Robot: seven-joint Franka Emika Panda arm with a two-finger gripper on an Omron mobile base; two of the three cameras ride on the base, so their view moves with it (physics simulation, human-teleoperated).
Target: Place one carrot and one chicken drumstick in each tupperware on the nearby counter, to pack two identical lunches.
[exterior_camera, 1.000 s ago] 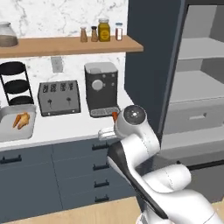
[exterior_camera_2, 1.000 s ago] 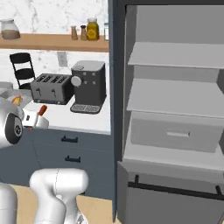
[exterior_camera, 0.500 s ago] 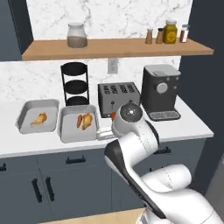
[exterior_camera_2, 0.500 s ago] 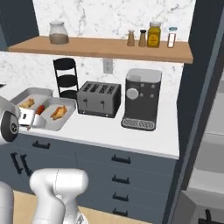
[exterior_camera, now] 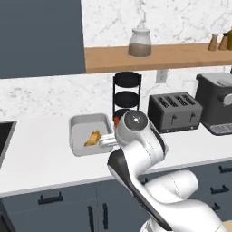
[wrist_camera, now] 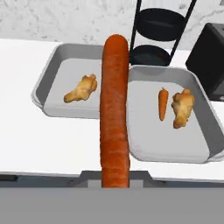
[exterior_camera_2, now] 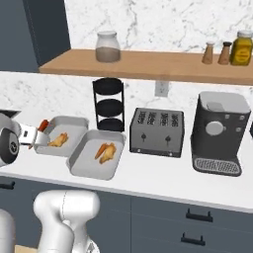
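Gripper [exterior_camera_2: 35, 139] is clamped on a carrot [wrist_camera: 114, 109] whose long axis stands upright, crosswise to the fingers, off the counter [wrist_camera: 52, 135] front edge. Ahead-left sits tupperware 1 [wrist_camera: 43, 83] with 1 drumstick [wrist_camera: 81, 89] and no carrot; ahead-right, tupperware 2 [wrist_camera: 144, 148] already has 1 carrot plus 1 drumstick. My read: the drop needs a forward-left shift, and the left tub lies near.

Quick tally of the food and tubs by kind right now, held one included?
Carrots: 2, one in the gripper, held carrot, one in the right tub
Chicken drumsticks: 2
Tupperware: 2
Total: 6
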